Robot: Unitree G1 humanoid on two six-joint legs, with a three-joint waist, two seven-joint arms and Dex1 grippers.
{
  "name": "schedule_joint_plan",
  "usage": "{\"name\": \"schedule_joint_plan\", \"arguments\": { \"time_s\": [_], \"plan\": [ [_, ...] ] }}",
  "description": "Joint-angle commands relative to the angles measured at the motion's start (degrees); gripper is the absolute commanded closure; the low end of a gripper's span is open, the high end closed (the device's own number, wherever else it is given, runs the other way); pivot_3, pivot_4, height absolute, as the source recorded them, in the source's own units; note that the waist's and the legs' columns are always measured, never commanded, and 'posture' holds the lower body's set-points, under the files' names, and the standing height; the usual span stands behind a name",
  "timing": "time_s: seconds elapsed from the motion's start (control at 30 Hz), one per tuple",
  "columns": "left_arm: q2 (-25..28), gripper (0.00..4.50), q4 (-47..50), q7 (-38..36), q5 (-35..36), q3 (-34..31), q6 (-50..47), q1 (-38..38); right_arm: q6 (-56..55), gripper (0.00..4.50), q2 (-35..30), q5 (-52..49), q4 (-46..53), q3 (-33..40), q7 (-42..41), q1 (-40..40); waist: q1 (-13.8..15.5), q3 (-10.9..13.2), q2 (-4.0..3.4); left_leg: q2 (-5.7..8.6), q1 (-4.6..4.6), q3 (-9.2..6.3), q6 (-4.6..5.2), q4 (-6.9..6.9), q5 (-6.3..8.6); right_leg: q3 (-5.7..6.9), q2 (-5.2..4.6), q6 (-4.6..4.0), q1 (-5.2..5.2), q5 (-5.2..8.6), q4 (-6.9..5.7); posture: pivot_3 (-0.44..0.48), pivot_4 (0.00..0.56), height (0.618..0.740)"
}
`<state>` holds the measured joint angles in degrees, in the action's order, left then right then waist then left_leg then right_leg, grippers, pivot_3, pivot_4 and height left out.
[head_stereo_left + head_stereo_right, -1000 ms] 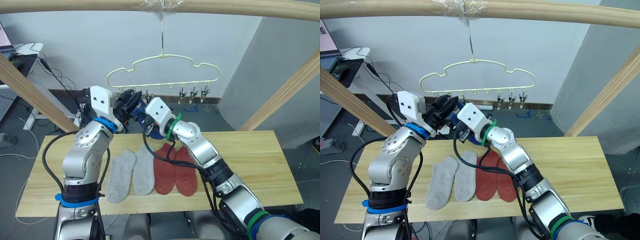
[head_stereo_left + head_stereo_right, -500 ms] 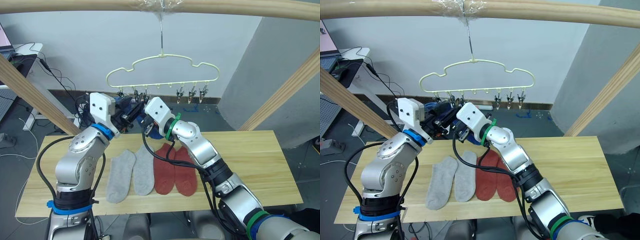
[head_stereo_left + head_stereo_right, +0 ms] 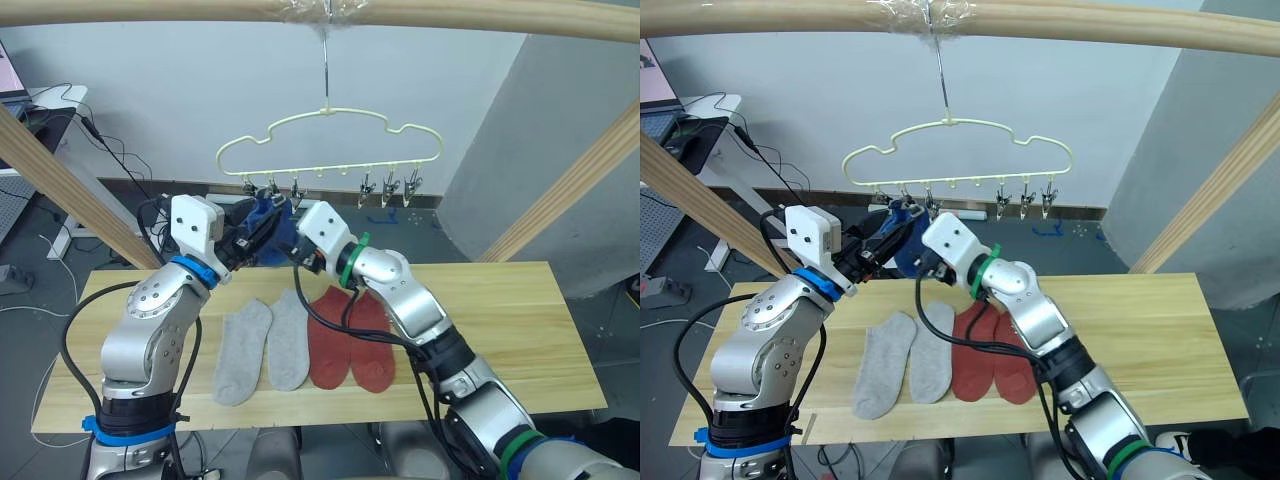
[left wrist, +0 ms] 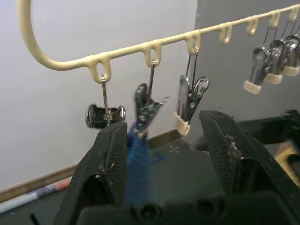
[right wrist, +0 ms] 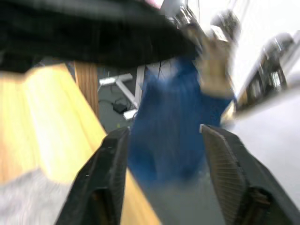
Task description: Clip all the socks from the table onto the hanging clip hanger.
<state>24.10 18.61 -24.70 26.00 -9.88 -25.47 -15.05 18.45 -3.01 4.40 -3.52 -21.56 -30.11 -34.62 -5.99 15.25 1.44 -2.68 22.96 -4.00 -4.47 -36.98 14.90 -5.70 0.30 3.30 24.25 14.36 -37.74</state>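
Sock in play: a blue sock (image 3: 906, 240) hangs just under the left end of the clip hanger (image 3: 958, 150), between the two grippers, well above the table (image 3: 1140, 330).
Attachment: in the left wrist view a strip of blue knit sits right at the mouth of the second clip (image 4: 146, 104); it looks caught there, though whether the bite is firm I cannot tell.
Long axis: the blue sock hangs roughly straight down from that clip, top edge at the clip, body below.
Left gripper (image 4: 164, 140): fingers spread apart, one on each side of the blue strip, holding nothing; the clip is straight ahead and slightly above.
Right gripper (image 5: 164, 154): fingers also apart, with the blue sock body just ahead between them, not visibly pinched.
Nearer arm: both are close, but the left gripper faces the clips head on and seems better placed to work them; the right comes at the sock from the table side.
Neighbouring clips: the first clip (image 4: 105, 115) and the third clip (image 4: 190, 101) flank the loaded one and look empty.
Remaining socks: two grey socks (image 3: 262, 348) and two red socks (image 3: 350, 340) lie side by side on the table, toes toward the robot, below and nearer than the hanger.
Judgement: next pickup is down and back from here, grey pair under the left arm, red pair under the right.
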Motion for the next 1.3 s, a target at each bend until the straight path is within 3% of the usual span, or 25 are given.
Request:
{"name": "schedule_joint_plan", "arguments": {
  "time_s": [0.03, 0.2, 0.4, 0.7, 1.07, 1.3],
  "plan": [
    [-0.7, 1.77, 3.0, 0.7, -2.6, 1.1, 3.7, 1.2, 3.8, 2.00, -4.6, -2.6, 11.5, 1.7, -4.0, 3.3, 0.1, 0.0, 0.00, 0.00, 0.00, 0.00, 0.00, -0.01, 0.00, -0.01, 0.00, 0.00, 0.00, 0.00, 0.00, -0.099, 0.258, 0.740],
    [-2.8, 1.77, 3.3, 1.7, -6.5, 3.3, 8.8, 2.8, 10.0, 2.00, -15.7, -9.0, 25.8, 7.3, -11.2, 8.2, 0.3, 0.0, -0.01, 0.01, 0.00, 0.01, 0.00, -0.01, 0.00, -0.02, 0.00, 0.01, -0.01, 0.01, 0.01, -0.115, 0.262, 0.740],
    [-7.6, 1.77, 1.8, 4.4, -10.9, 7.0, 13.7, 3.8, 15.9, 2.00, -25.4, -17.4, 32.8, 15.8, -16.2, 7.8, 0.3, 0.0, -0.02, 0.03, -0.02, 0.04, 0.01, -0.04, 0.00, -0.04, 0.01, 0.09, -0.06, 0.06, 0.03, -0.144, 0.267, 0.740],
    [-13.5, 1.77, -5.1, 10.0, -17.8, 10.2, 19.0, 0.2, 18.2, 2.00, -28.0, -20.6, 34.7, 16.6, -14.6, 8.0, -0.3, 0.1, 0.02, 0.04, -0.02, 0.05, 0.02, -0.05, 0.01, -0.08, 0.03, 0.07, -0.07, 0.04, 0.04, -0.162, 0.271, 0.740],
    [-17.0, 1.77, -11.4, 12.8, -19.8, 10.0, 21.9, -5.5, 18.0, 2.00, -28.5, -21.9, 34.7, 16.5, -13.5, 7.8, -0.4, 0.1, 0.03, 0.04, -0.02, 0.05, 0.02, -0.05, 0.01, -0.07, 0.03, 0.03, -0.08, 0.02, 0.05, -0.175, 0.272, 0.740],
    [-18.4, 1.77, -10.1, 14.3, -21.1, 10.5, 21.9, -6.5, 17.7, 2.00, -29.2, -22.6, 34.5, 16.7, -13.5, 8.2, -0.4, 0.1, 0.04, 0.04, -0.02, 0.05, 0.02, -0.02, 0.01, -0.07, 0.03, 0.03, -0.08, 0.02, 0.07, -0.176, 0.272, 0.740]
  ]
}}
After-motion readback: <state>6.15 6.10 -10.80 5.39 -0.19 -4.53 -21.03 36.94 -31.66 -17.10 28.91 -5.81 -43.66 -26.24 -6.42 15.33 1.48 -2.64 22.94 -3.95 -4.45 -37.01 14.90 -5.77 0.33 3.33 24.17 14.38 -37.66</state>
